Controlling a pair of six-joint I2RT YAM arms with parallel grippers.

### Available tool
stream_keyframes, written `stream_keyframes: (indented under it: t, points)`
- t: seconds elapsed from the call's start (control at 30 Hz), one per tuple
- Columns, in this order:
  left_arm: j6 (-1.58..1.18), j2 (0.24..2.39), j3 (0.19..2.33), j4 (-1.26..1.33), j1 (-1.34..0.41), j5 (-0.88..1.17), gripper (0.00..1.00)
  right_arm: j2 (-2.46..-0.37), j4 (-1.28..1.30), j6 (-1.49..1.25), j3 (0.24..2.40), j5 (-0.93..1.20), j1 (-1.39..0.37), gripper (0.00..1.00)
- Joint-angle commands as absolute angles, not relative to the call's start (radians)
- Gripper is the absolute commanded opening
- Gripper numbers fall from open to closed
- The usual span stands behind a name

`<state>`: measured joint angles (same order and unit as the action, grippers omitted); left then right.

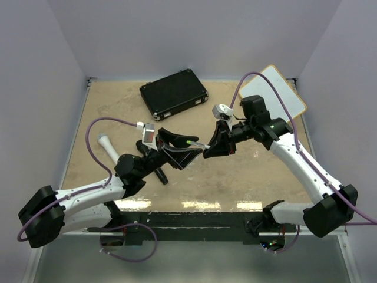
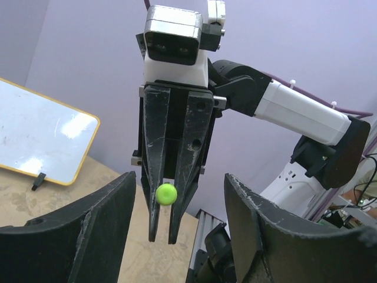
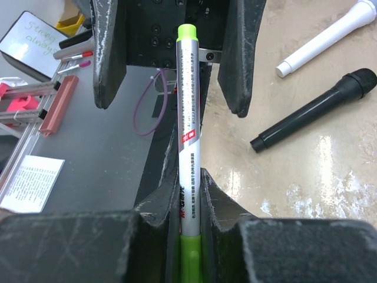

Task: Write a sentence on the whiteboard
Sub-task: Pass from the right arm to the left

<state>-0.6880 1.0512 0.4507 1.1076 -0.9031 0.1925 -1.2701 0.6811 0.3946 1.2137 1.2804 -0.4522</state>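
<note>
Far right corner of the table [image 1: 235, 174] for the whiteboard [image 1: 281, 88], seemingly propped at a tilt, well apart from both claws. Nothing readable on its white face from the left wrist view, so no sentence to speak of yet.

Nearer the middle, held above the table: the marker [image 3: 188, 118], pinched at its lower green end by the right claw [image 3: 188, 191], pressed tight on the barrel. Around the free green-tipped end, the left claw [image 3: 174, 105], spread, with fingers [image 3: 109, 59] on either side and touching nothing. Probably about to take hold of that end, for uncapping or for a handover.

First risk: closing off-centre, one finger meeting the barrel early and levering the marker askew in the right claw's pinch. Second risk: too shallow a bite on the round, slick end, then slipping off on the pull. Either way, a dropped marker, landing by the black microphone [image 3: 312, 112] and the white microphone [image 3: 327, 38] on the table's left half. Black case [image 1: 174, 94] by the far edge, out of harm's way.
</note>
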Motion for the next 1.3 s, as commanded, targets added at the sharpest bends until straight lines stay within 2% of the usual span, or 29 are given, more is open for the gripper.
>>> stream_keyframes:
  t: [0.0, 0.2, 0.47, 0.87, 0.97, 1.07, 1.2, 1.27]
  points:
    - [-0.649, 1.074, 0.526, 1.186, -0.913, 0.186, 0.65, -1.247, 0.621, 0.344, 1.203, 1.301, -0.449, 0.0]
    - [-0.602, 1.077, 0.572, 1.073, -0.914, 0.219, 0.53, -1.249, 0.618, 0.341, 1.2, 1.285, -0.449, 0.0]
    - [-0.515, 1.048, 0.633, 0.813, -0.914, 0.239, 0.47, -1.258, 0.644, 0.37, 1.209, 1.281, -0.451, 0.0]
    - [-0.555, 1.111, 0.63, 0.928, -0.914, 0.294, 0.3, -1.27, 0.66, 0.385, 1.213, 1.285, -0.451, 0.0]
    - [-0.561, 1.12, 0.632, 0.949, -0.914, 0.313, 0.22, -1.272, 0.66, 0.387, 1.215, 1.285, -0.453, 0.0]
    - [-0.564, 1.115, 0.626, 0.954, -0.916, 0.321, 0.0, -1.275, 0.663, 0.39, 1.215, 1.287, -0.453, 0.0]
    - [-0.578, 1.071, 0.583, 0.983, -0.914, 0.281, 0.0, -1.275, 0.673, 0.403, 1.218, 1.278, -0.453, 0.0]
    - [-0.59, 1.051, 0.54, 1.022, -0.914, 0.258, 0.0, -1.275, 0.687, 0.419, 1.223, 1.267, -0.453, 0.34]
